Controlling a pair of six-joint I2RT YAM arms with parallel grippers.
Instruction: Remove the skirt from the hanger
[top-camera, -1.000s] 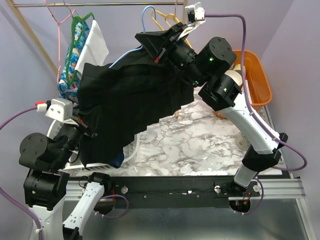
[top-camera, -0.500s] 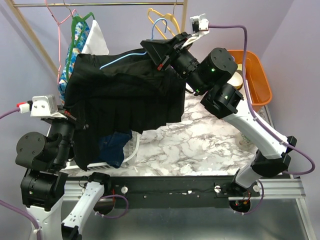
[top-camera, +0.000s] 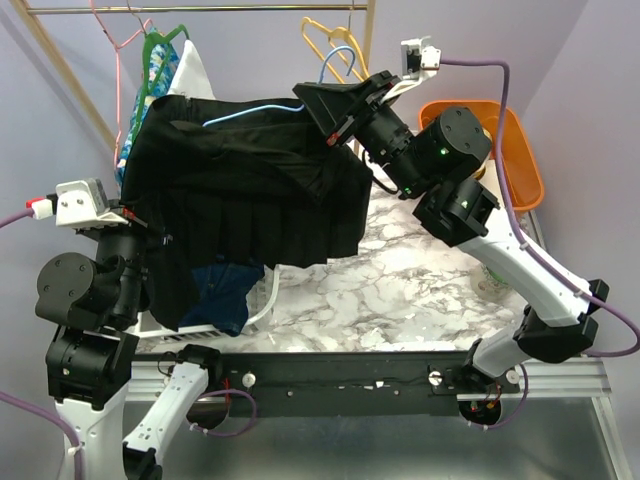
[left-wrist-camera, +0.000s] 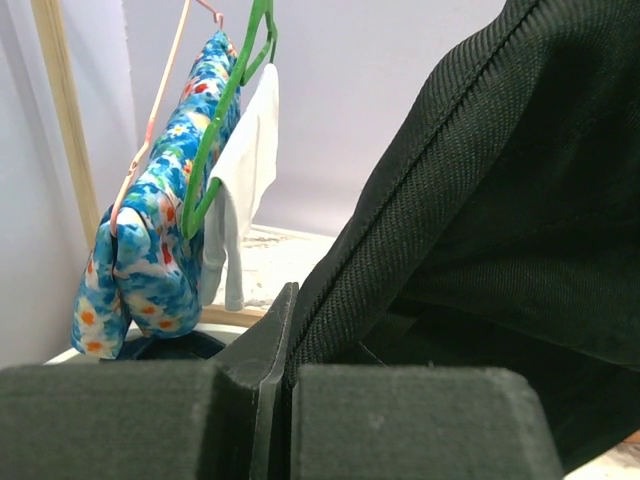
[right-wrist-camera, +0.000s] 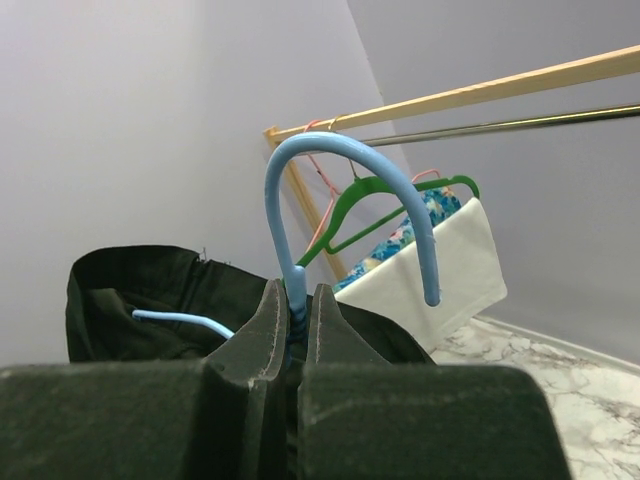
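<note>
The black skirt (top-camera: 250, 190) hangs spread between both arms above the table's left half. One arm of the light-blue hanger (top-camera: 250, 110) lies across its top, and the hook (top-camera: 337, 58) sticks up by the rail. My right gripper (top-camera: 322, 106) is shut on the hanger's neck; in the right wrist view the hook (right-wrist-camera: 340, 160) rises from between the closed gripper (right-wrist-camera: 298, 300). My left gripper (top-camera: 148, 232) is shut on the skirt's left edge; in the left wrist view a thick seam of the skirt (left-wrist-camera: 420, 190) runs into the closed gripper (left-wrist-camera: 288, 335).
A green hanger (top-camera: 165, 40) with a floral garment (top-camera: 150, 90) and white cloth hangs from the rack rail (top-camera: 200, 8), beside a yellow hanger (top-camera: 325, 35). A navy garment (top-camera: 225, 295) lies in a white basket under the skirt. An orange tub (top-camera: 515, 150) stands at the back right of the marble table (top-camera: 400, 290).
My right gripper has carried the hanger slightly to the right. The skirt has risen and spread flatter between the arms. My left arm has shifted left, still holding the skirt's edge.
</note>
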